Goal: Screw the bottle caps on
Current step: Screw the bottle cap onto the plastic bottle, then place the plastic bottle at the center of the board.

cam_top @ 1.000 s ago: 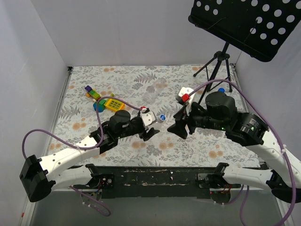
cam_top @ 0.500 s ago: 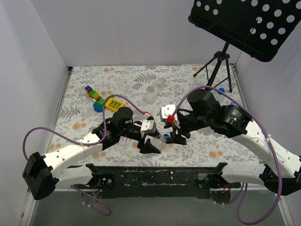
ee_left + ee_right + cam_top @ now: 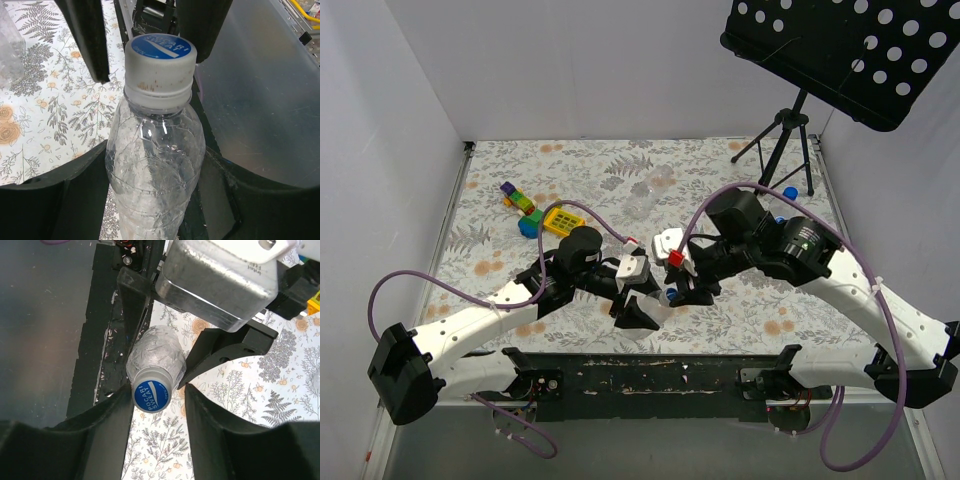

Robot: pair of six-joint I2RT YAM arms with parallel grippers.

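A clear plastic bottle with a blue-topped cap on its neck is gripped round the body by my left gripper. In the top view the left gripper holds it near the table's front edge, with the cap pointing at my right gripper. In the right wrist view the right gripper is open and its fingers straddle the cap. The left one is almost against the cap and there is a gap on the right. A second clear bottle lies further back.
Colourful toy blocks and a yellow toy lie at the left. A black tripod with a perforated music stand stands at the back right. A loose blue cap lies near it. The black table edge is close to the bottle.
The left gripper has swung the bottle down towards the front edge. The right arm has moved left and brought its open fingers round the cap.
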